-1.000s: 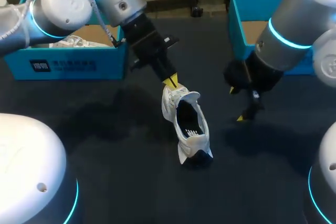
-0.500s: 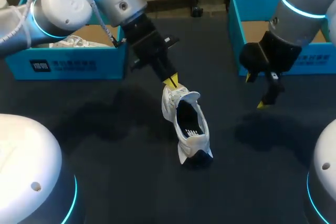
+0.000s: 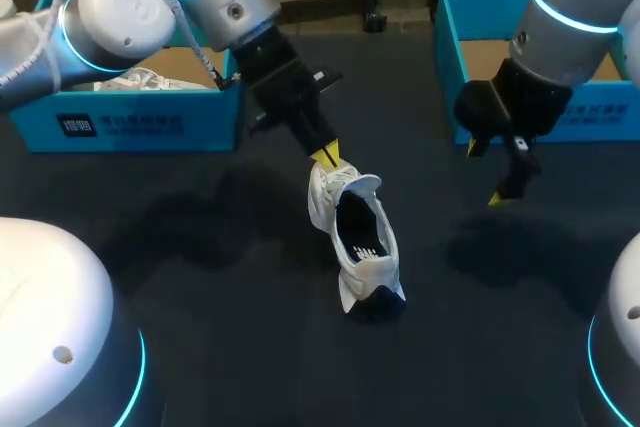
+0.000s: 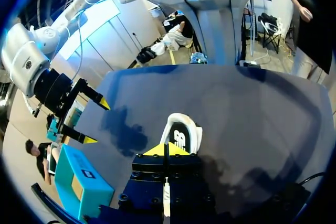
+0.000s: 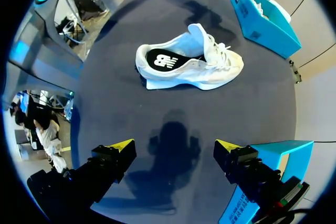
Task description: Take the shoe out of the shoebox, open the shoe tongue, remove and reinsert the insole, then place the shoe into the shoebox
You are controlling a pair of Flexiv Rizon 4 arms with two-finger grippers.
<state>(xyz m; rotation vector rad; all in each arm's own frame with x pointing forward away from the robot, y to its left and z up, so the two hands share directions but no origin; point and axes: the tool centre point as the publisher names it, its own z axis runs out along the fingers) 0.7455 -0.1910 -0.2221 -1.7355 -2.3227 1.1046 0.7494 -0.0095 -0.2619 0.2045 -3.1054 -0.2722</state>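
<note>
Dark matte table (image 3: 200, 277) with two shoeboxes, two shoes and two grippers, described from its left edge to its right.

At the far left corner sits the left shoebox (image 3: 120, 127), a bright blue rectangular carton with plain brown cardboard inside. A second shoe (image 3: 140, 79), white and laced, lies in it.

The left gripper (image 3: 325, 156) reaches in from the left to just over the toe end of the shoe. Its two yellow tips are pressed together along a thin seam, with nothing visible between them. They do not touch the shoe.

The shoe (image 3: 358, 237) lies out of any box at the middle of the table, toe toward the far edge and heel toward the near edge. It is a white low-top trainer with a soft fabric upper, white laces and a smooth white sole. Its tongue (image 3: 362, 185) stands raised and curled back, leaving the mouth open. The black insole (image 3: 366, 247) inside carries a white mark near the heel.

The right gripper (image 3: 485, 173) hangs above bare table, well apart from the shoe, its yellow-tipped fingers spread wide and holding nothing.

At the far right corner stands the right shoebox (image 3: 447, 47), the same blue carton, open, showing its brown cardboard floor.
</note>
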